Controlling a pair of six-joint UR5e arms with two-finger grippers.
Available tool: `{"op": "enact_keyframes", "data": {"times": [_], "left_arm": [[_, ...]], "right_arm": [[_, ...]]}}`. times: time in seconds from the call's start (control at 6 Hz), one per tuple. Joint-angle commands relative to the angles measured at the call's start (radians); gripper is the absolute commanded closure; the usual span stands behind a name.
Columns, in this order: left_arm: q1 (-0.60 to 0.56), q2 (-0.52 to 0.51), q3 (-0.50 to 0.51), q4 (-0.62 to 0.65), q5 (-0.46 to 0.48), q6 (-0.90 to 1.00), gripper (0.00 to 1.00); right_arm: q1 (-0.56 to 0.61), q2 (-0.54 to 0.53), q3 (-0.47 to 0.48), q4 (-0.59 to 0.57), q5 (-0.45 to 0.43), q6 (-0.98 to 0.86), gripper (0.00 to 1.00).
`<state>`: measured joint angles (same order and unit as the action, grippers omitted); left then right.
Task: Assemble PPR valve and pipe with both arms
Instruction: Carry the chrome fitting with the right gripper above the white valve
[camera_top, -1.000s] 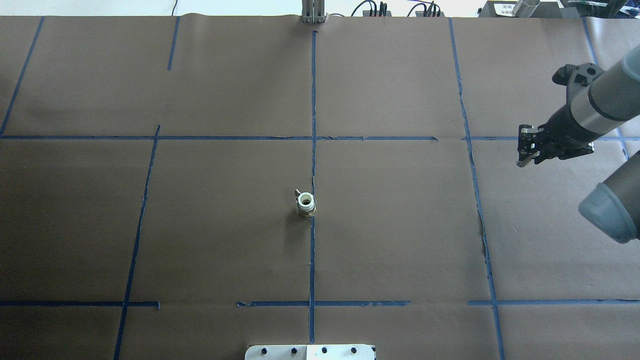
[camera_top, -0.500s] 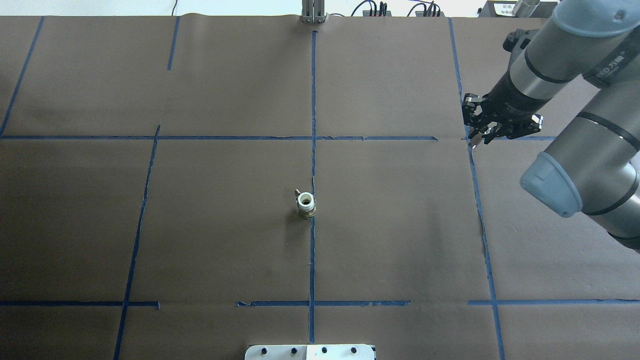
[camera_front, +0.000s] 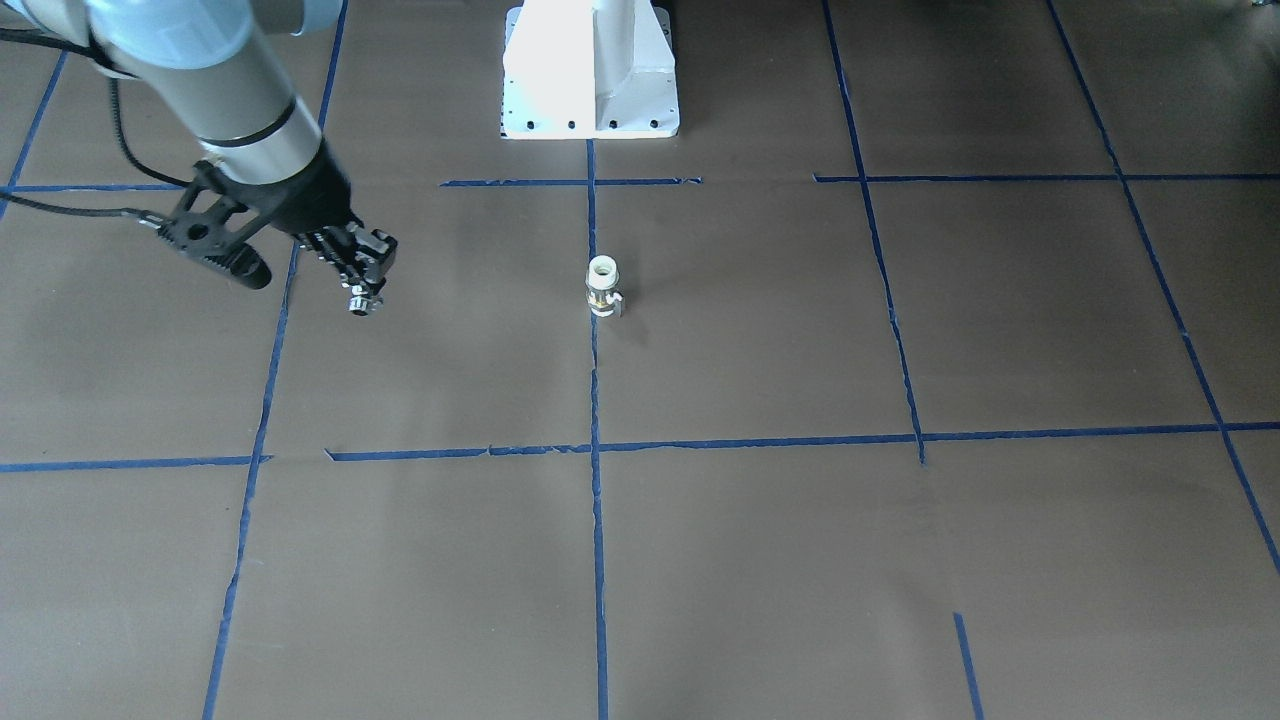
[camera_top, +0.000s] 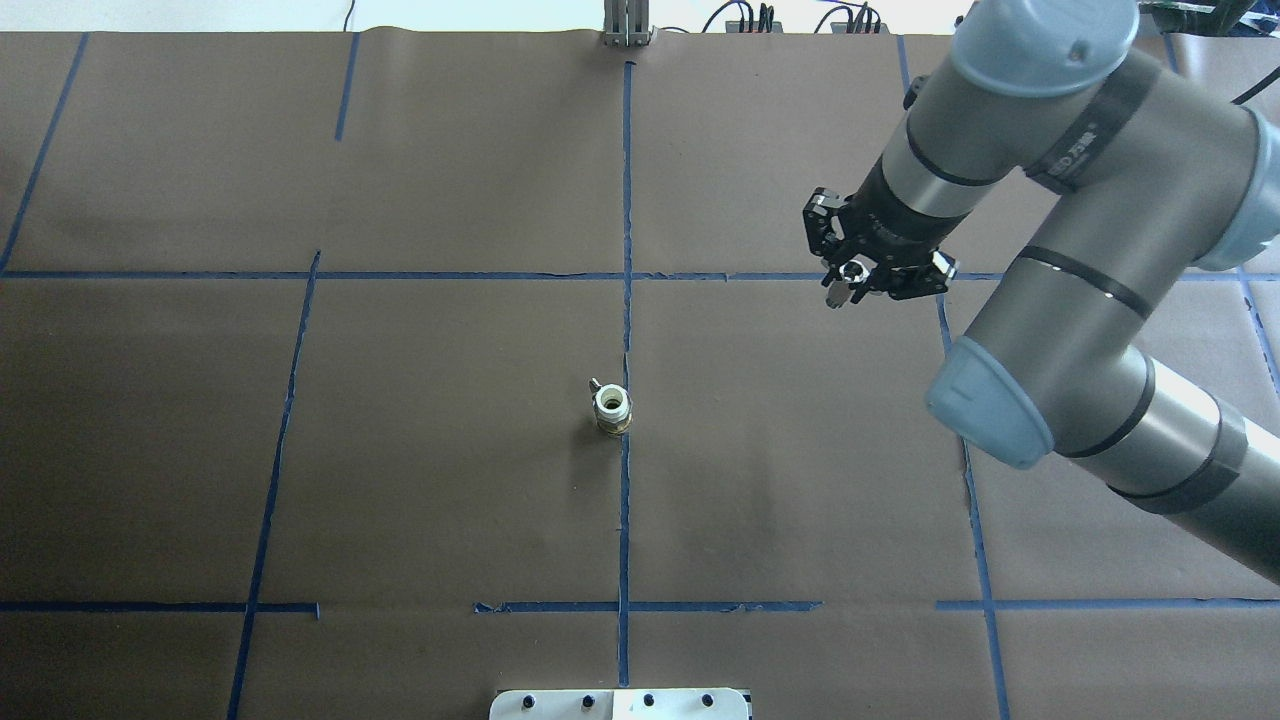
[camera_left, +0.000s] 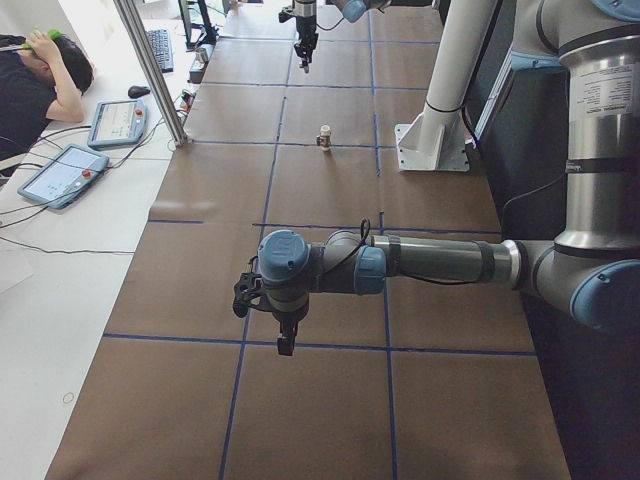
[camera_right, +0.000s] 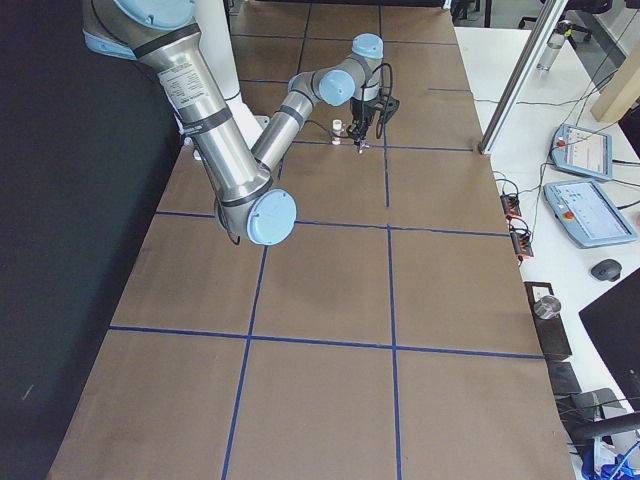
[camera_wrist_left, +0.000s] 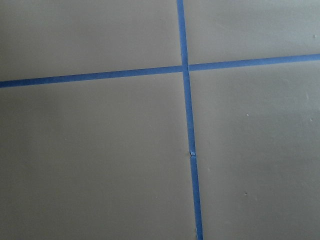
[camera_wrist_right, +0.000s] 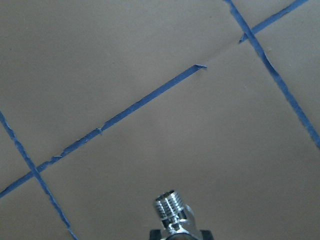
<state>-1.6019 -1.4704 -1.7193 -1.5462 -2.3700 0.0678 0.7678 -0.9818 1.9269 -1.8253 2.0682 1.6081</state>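
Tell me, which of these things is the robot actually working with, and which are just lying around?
Job: PPR valve standing mid-table; chrome pipe held in right claw.
Lying about: teach pendants, keyboard, mouse on side desks.

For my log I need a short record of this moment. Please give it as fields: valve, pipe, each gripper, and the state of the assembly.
valve: stands upright on the table, open white end up, on the centre tape line, untouched
pipe: held off the table, threaded end sticking out
right gripper: shut on the pipe, in the air, apart from the valve
left gripper: far from the valve, above a tape crossing; open or shut cannot be told
assembly: not yet done
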Motion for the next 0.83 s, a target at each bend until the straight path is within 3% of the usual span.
{"op": "enact_keyframes", "data": {"times": [0.0, 0.17, 0.5, 0.67], "left_arm": [[0.0, 0.001, 0.001, 0.0, 0.0, -0.005, 0.0], [0.0, 0.001, 0.001, 0.0, 0.0, -0.005, 0.0], [0.0, 0.001, 0.001, 0.0, 0.0, -0.005, 0.0], [0.0, 0.002, 0.001, 0.0, 0.0, -0.005, 0.0]], "right_arm": [[-0.103, 0.149, -0.09, -0.006, -0.083, 0.259, 1.0], [-0.143, 0.234, -0.151, -0.012, -0.121, 0.362, 0.99], [-0.17, 0.413, -0.376, -0.012, -0.142, 0.438, 0.99], [-0.205, 0.401, -0.379, -0.012, -0.158, 0.463, 0.99]]}}
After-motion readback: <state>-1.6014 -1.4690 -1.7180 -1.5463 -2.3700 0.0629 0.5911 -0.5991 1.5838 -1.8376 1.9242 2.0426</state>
